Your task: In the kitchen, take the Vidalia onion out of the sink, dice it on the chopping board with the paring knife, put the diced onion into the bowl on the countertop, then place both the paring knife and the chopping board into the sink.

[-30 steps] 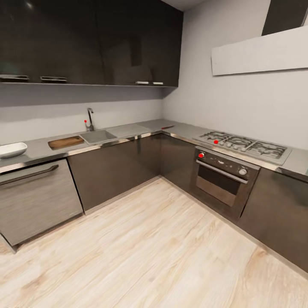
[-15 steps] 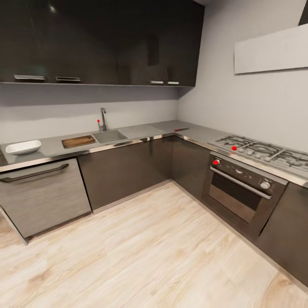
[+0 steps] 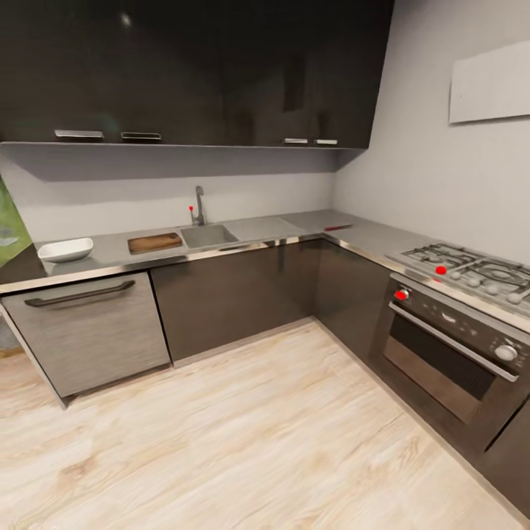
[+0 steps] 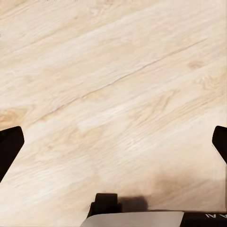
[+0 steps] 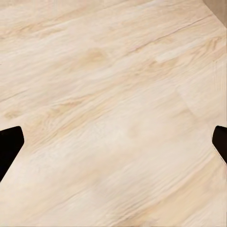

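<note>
Since a second ago the whole head view has swung leftward, so the kitchen sits further right in the picture: the camera has turned, and the things themselves lie as they did.

On the far surface [image 3: 110,254], a long grey countertop, the white bowl [image 3: 65,249] stands at the left. Right of it, well apart, lies the brown chopping board [image 3: 154,242], just beside the left rim of the sink [image 3: 209,235]. A tall faucet [image 3: 199,205] with a red knob rises behind the basin. Whether the onion lies in the sink cannot be told from here. Further right, near the corner, a small red thing [image 3: 338,227] lies on the surface, likely the paring knife, too small to be sure. A hob and oven [image 3: 449,338] stand along the right wall.

Both wrist views look down on pale wood floor [image 4: 113,94]. The left end effector [image 4: 113,144] has its dark fingertips [image 4: 8,146] at opposite picture edges, spread wide and empty. The right end effector [image 5: 113,144] is likewise wide apart, holding nothing.
</note>
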Robot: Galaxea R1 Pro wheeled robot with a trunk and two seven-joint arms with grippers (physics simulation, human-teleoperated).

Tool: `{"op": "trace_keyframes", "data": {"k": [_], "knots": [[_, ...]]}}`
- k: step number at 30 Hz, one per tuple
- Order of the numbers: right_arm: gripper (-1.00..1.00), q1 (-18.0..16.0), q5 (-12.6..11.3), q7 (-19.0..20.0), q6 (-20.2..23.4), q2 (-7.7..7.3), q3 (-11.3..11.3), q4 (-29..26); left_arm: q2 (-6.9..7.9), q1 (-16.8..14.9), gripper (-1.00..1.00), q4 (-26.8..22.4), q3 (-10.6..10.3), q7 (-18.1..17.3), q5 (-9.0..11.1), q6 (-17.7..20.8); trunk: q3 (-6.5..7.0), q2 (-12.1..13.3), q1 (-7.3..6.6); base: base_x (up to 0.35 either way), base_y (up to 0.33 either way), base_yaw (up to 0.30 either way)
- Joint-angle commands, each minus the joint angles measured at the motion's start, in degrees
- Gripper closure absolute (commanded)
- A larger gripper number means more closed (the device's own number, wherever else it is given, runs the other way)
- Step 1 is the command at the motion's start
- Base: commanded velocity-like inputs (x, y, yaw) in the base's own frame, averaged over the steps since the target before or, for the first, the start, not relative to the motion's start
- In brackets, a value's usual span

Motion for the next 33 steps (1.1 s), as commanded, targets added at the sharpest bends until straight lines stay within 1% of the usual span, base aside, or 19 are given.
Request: {"op": "trace_keyframes", "data": {"k": [1, 33], "knots": [[-1.0, -0.02, 0.06, -0.15, -0.16, -0.01, 0.04, 0.04, -0.02, 0.01, -1.0, -0.07, 0.0, 0.18, 0.0, -0.1, -0.05, -0.02, 0.02, 0.221, -0.215, 0.247], [-1.0, -0.02, 0.07, -0.15, -0.16, -0.01, 0.04, 0.04, -0.02, 0.01, -1.0, -0.05, -0.01, 0.16, 0.0, -0.05, -0.05, -0.02, 0.02, 0.221, -0.216, 0.247]]}}
